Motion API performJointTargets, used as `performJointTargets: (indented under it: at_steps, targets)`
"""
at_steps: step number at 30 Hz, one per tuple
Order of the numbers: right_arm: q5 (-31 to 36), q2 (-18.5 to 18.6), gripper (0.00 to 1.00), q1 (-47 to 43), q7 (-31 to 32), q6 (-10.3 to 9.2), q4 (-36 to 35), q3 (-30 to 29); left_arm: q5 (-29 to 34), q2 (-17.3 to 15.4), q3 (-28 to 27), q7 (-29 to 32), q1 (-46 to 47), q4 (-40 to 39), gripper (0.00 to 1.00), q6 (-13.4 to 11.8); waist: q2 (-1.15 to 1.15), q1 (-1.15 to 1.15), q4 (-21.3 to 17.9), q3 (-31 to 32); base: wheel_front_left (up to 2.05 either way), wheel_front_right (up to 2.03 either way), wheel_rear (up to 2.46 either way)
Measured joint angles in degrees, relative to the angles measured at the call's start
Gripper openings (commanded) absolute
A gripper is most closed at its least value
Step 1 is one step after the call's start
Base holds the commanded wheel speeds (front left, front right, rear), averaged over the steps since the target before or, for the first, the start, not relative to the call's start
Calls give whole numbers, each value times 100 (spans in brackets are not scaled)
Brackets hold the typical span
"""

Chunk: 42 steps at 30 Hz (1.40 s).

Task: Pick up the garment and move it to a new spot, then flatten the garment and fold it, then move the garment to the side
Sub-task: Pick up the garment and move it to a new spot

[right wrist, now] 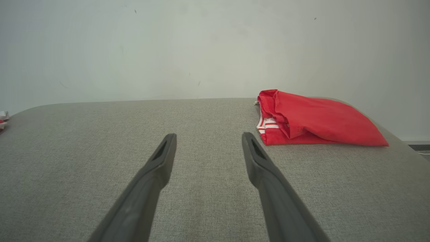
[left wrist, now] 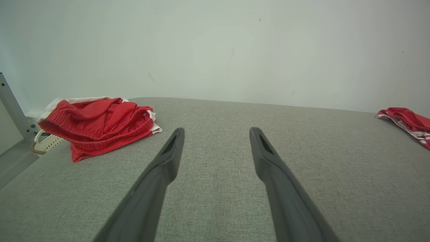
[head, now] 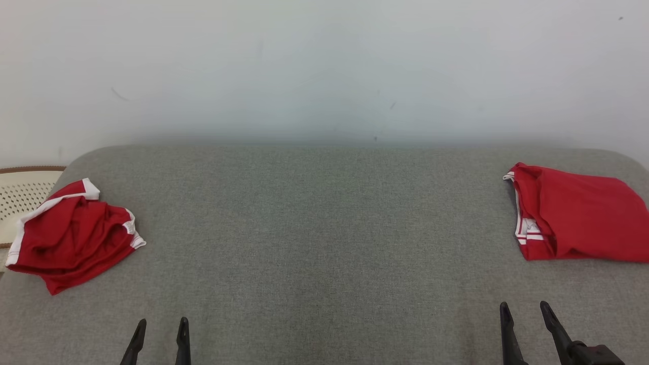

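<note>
A crumpled red garment with white trim (head: 71, 235) lies at the left end of the grey padded table (head: 324, 228); the left wrist view has it at the far left (left wrist: 97, 126). A second red garment (head: 573, 220), folded, rests at the table's right end (right wrist: 315, 121). My left gripper (head: 161, 324) hovers open near the front edge, to the right of the crumpled garment and apart from it (left wrist: 216, 131). Open too, my right gripper (head: 525, 306) stands in front of the folded garment with nothing between its fingers (right wrist: 208, 137).
A cream perforated basket (head: 23, 195) sits beyond the table's left edge, behind the crumpled garment. A pale wall (head: 324, 66) rises right behind the table. A grey metal frame (left wrist: 11, 107) stands at the far left in the left wrist view.
</note>
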<state>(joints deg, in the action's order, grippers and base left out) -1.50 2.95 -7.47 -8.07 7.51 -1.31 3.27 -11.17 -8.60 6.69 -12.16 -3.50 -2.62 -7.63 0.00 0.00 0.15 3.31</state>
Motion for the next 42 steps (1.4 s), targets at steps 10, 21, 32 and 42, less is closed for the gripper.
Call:
performJointTargets:
  at_steps: [10, 21, 32, 42]
  targets:
    - [-59, 0, 100, -33, -29, 0, 29, -38, -16, -24, 66, 25, 3, 25, 100, -54, 0, 0, 206, 31, 0, 0, 0]
    - [-167, -1, 100, -70, -102, 0, 110, -43, -23, -124, -9, 101, 5, 2, 100, -132, 0, 0, 842, 57, 0, 0, 0]
    - [-359, -1, 100, -68, -204, 0, 272, 16, -60, -319, -165, 194, -8, -85, 100, -208, 0, 0, 1813, 81, 0, 0, 0]
    - [-411, -3, 100, 29, -261, 0, 380, 143, -99, -375, -301, 218, -151, -267, 100, -359, 0, 0, 2556, 97, 0, 0, 0]
